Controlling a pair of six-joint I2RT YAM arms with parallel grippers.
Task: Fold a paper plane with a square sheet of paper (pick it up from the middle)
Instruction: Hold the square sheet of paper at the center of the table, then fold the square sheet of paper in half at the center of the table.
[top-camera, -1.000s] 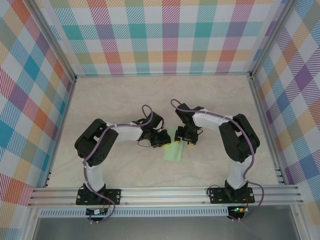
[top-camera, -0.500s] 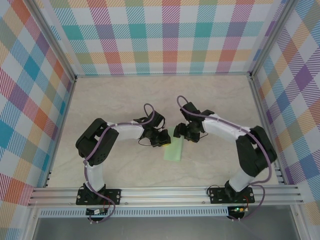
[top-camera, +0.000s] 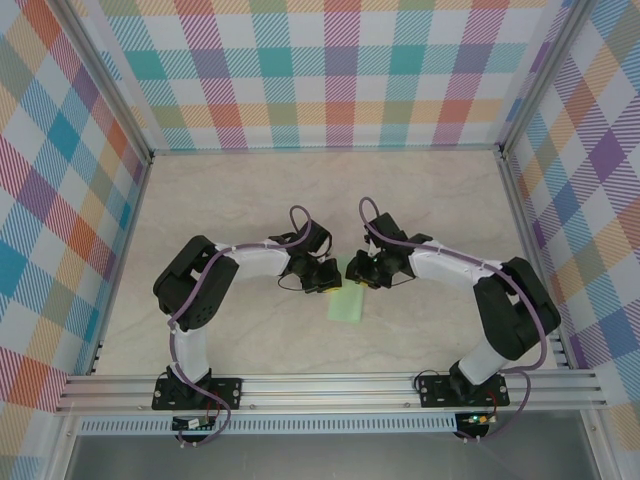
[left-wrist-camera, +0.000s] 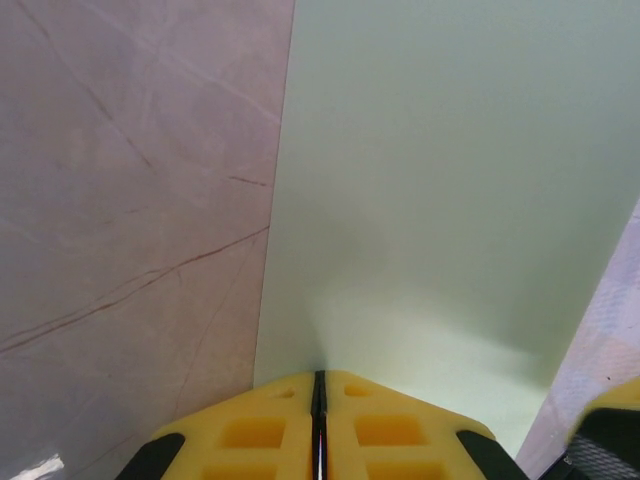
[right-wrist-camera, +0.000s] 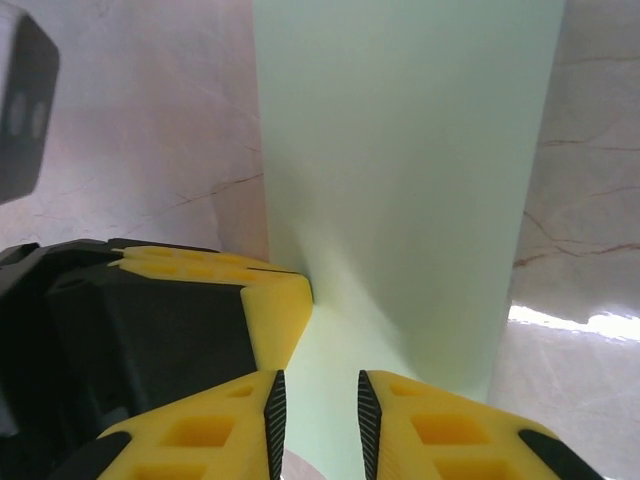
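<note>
The left hand (top-camera: 326, 278) and the right hand (top-camera: 358, 270) meet tip to tip over the middle of the bench (top-camera: 230, 200), well out from both bases. The pale mint-green sheet of paper (top-camera: 348, 303) lies flat between and just below the two hands. From above it reads as a longish rectangle, its far end reaching past the fingertips between the two hands and the rest running back toward the arm bases.

In the left wrist view the left hand's (left-wrist-camera: 318, 395) yellow fingers are pressed together, with only a hairline seam between them. Their tips sit on the near edge of the sheet (left-wrist-camera: 450, 180), which spreads ahead and to the right of them. Bare marbled bench (left-wrist-camera: 130, 200) lies to their left. The paper is lighter just ahead of the tips — whether a layer is caught in the seam, I cannot tell.

In the right wrist view the right hand (right-wrist-camera: 315, 410) has its fingers drawn close but apart, a narrow slot between them showing green paper. The sheet (right-wrist-camera: 400, 150) runs straight ahead of this hand as a tall strip. One yellow finger (right-wrist-camera: 278, 312) of the left hand touches its left edge just ahead of the right fingertips, where a soft diagonal bend shows.
</note>
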